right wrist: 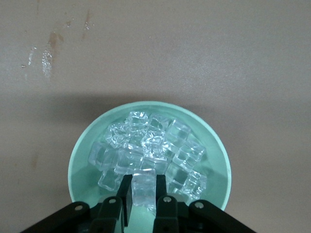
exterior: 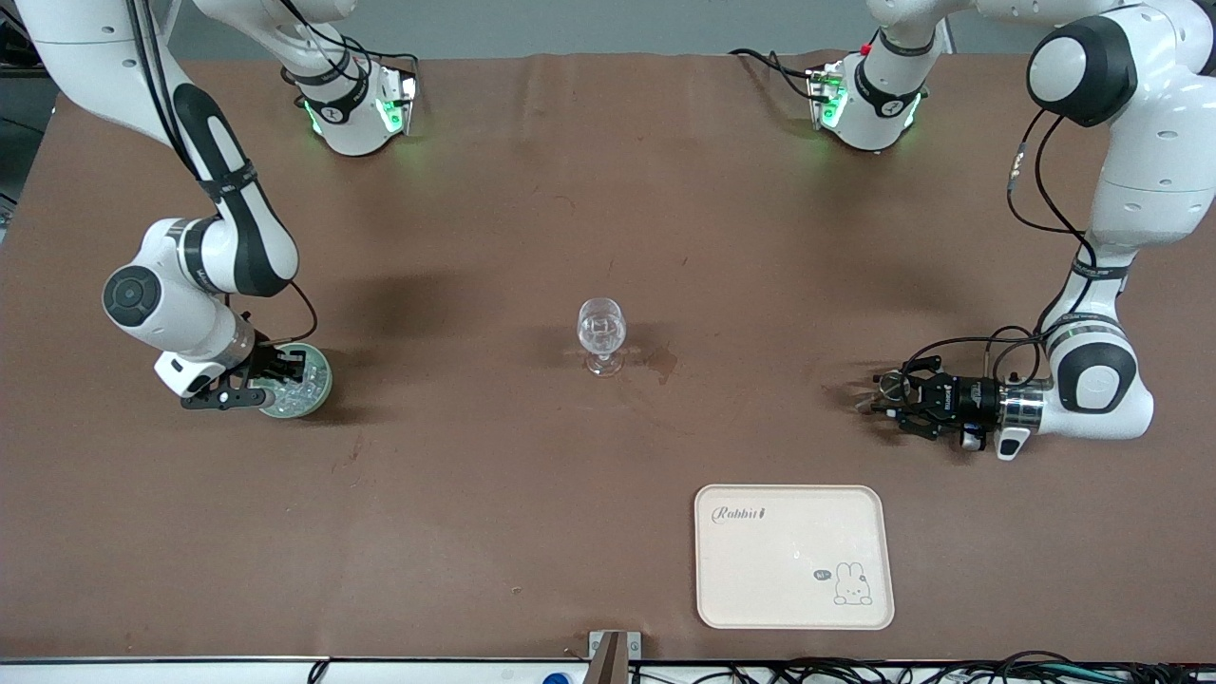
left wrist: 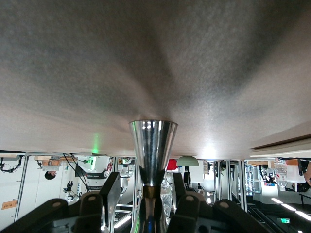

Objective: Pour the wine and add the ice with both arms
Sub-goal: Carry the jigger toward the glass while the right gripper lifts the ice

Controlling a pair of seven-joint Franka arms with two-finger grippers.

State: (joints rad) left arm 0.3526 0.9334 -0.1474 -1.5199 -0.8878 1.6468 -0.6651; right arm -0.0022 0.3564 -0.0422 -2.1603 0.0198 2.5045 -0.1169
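A pale green bowl (exterior: 319,392) holding several ice cubes (exterior: 304,378) stands toward the right arm's end of the table. My right gripper (exterior: 281,372) is down in the bowl (right wrist: 77,155) and, in the right wrist view (right wrist: 144,190), is shut on one clear ice cube (right wrist: 144,183) lying on the pile (right wrist: 160,138). A clear stemmed glass (exterior: 601,334) stands mid-table. My left gripper (exterior: 882,397) lies low and level toward the left arm's end. It (left wrist: 145,185) is open, with fingers on either side of an upright silver double-cone measure (left wrist: 153,145) (exterior: 891,384) and a gap on each side.
A cream tray (exterior: 793,556) with a rabbit drawing lies nearer the front camera than the glass. A small wet stain (exterior: 661,362) marks the brown table beside the glass. No bottle shows.
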